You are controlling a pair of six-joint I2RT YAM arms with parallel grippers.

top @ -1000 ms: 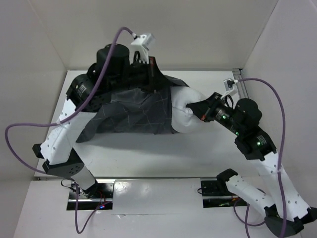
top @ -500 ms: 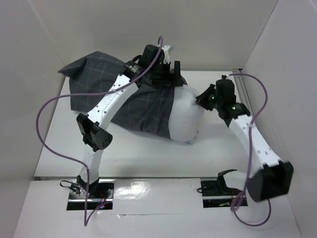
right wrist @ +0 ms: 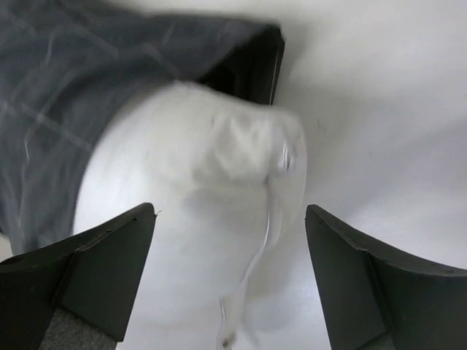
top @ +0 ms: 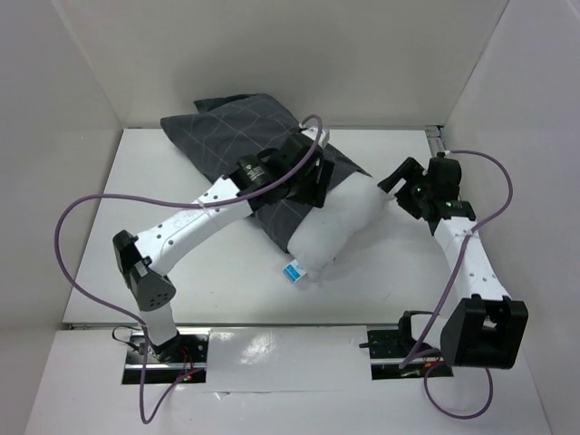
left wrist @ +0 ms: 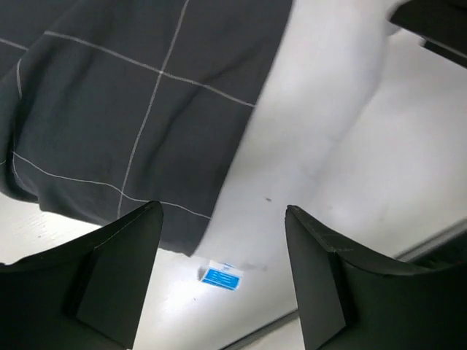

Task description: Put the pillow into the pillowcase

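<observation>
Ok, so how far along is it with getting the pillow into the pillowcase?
Partly there. Done: the pillowcase covers the far part of the pillow, roughly half. In hand: nothing; the left hand hovers open over the case's edge, and the right hand is open beside the bare end. Left: the near end, with its blue tag, sticks out and needs covering.

The table [top: 227, 281] is white and flat. Three plain white walls stand around it: a back wall [top: 362, 54], a left wall [top: 45, 136] and a right wall [top: 530, 91]. The light is bright, and the front strip [top: 290, 358] shines.
</observation>
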